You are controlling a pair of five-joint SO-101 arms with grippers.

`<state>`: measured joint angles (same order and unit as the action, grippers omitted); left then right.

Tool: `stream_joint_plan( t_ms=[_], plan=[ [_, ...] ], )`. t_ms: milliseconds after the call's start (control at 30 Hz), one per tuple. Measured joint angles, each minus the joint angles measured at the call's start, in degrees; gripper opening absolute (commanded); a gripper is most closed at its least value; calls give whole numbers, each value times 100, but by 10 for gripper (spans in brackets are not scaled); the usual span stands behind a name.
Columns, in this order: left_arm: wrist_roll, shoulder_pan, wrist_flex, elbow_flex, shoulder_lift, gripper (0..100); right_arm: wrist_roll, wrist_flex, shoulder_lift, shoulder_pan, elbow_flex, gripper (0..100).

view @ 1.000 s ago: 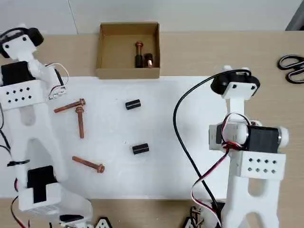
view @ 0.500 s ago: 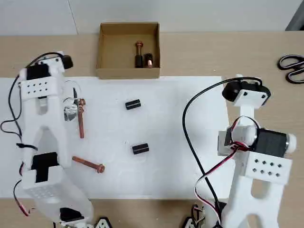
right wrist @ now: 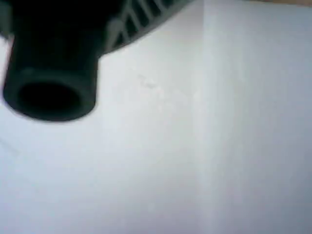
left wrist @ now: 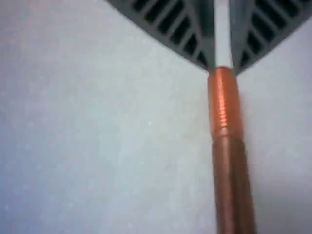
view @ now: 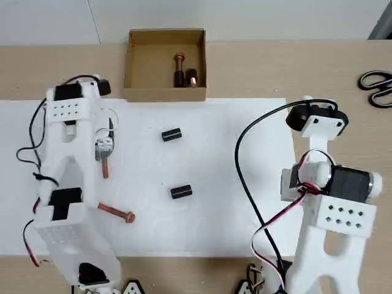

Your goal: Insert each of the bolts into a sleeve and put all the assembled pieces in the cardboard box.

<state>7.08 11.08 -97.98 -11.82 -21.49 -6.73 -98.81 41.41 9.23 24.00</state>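
Copper bolt (view: pixel 105 166) lies on the white sheet (view: pixel 233 220), left side. The left gripper (left wrist: pixel 223 67) is down at its threaded end; cannot tell whether it has a hold. A second bolt (view: pixel 115 212) lies loose nearer that arm's base, apart from the first. Two black sleeves sit loose mid-sheet, far sleeve (view: pixel 172 134) and near sleeve (view: pixel 180 192), well apart. The right gripper (right wrist: pixel 92 29) is clamped on a third sleeve (right wrist: pixel 48 85), bore facing the wrist camera, held above the sheet. The right arm (view: pixel 331 208) stands over the sheet's right edge. The cardboard box (view: pixel 136 64) rests on the wood table (view: pixel 275 67) at the sheet's far edge, with assembled pieces (view: pixel 184 72), copper and black, side by side inside. The scissors (view: pixel 376 86) lie at the table's far right.
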Motion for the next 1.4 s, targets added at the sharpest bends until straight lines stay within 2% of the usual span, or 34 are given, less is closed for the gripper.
stream_joint_plan(
  t_ms=[233,367,533,767,1033,1400],
  plan=[
    [-97,-18,9,-633,-53,24,0,0,0,0,0,7],
    [-158,-44,9,-738,-53,73,0,0,0,0,0,7],
    [-158,-44,123,-738,-62,73,0,0,0,0,26,7],
    [-246,-44,255,-1011,-897,73,0,255,0,0,457,7],
    [-246,0,97,-2057,-1705,75,0,325,0,0,501,7],
    [-264,44,-132,-2435,-1864,76,0,325,0,0,501,8]
  ],
)
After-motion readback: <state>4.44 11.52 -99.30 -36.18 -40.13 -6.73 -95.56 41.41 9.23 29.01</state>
